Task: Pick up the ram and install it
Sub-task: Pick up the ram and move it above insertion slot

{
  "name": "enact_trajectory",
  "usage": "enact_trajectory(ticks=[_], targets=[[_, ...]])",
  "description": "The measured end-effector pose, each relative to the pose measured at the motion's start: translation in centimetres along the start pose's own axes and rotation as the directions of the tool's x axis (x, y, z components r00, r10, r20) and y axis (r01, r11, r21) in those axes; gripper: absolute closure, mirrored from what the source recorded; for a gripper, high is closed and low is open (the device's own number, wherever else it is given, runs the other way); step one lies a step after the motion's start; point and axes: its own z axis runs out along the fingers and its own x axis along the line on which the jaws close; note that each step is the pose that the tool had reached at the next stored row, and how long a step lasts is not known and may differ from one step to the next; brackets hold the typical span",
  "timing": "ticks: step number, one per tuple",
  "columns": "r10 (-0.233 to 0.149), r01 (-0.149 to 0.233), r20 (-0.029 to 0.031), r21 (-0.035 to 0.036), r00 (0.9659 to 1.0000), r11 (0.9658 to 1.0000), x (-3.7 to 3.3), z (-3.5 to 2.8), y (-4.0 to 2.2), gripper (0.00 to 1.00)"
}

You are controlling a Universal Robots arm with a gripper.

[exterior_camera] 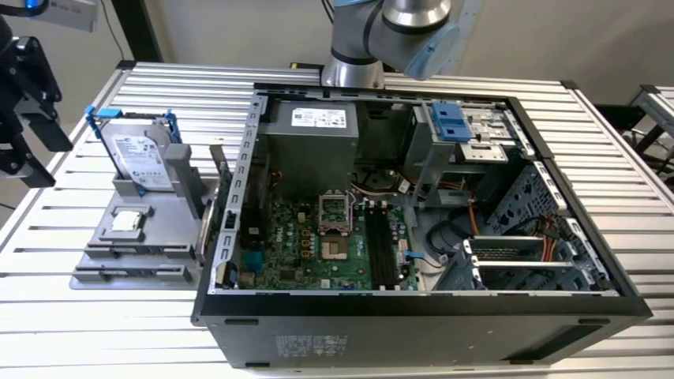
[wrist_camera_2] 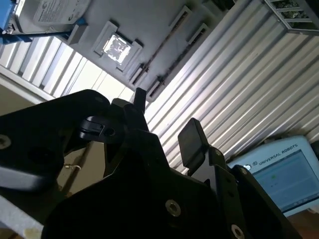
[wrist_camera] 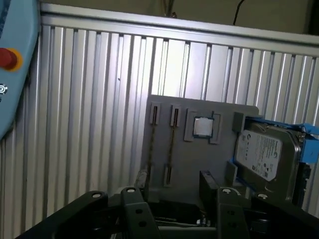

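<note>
Two thin ram sticks [wrist_camera: 172,144] stand edge-on in the slots of a grey fixture plate [wrist_camera: 199,164] on the slatted table; in the second wrist view they appear as thin lines [wrist_camera_2: 172,37]. My black gripper [wrist_camera: 175,180] hangs off the plate's edge, some way above and to the side of the ram, open with nothing between its fingers [wrist_camera_2: 192,139]. At the exterior view's far left the gripper [exterior_camera: 37,150] is beyond the fixture plate [exterior_camera: 116,245]. The black motherboard slots [exterior_camera: 384,245] lie inside the open computer case [exterior_camera: 421,304].
On the fixture plate a silver hard drive in a blue frame [exterior_camera: 137,154] stands upright and a small square processor chip [exterior_camera: 129,221] lies flat. A pendant with a red button [wrist_camera: 7,59] lies on the slatted table [wrist_camera: 89,99]. The arm's base [exterior_camera: 353,67] stands behind the case.
</note>
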Motion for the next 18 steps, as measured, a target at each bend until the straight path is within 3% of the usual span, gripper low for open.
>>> enact_trajectory(ticks=[3,6,18], targets=[[0.054,-0.054,-0.0004,0.0019,0.9985,0.9985,0.02,0.54,0.01,0.00],[0.100,-0.100,-0.0009,0.0033,0.9949,0.9949,0.03,0.95,0.01,0.00],[0.105,-0.105,-0.0009,0.0036,0.9944,0.9944,0.03,0.96,0.01,0.00]])
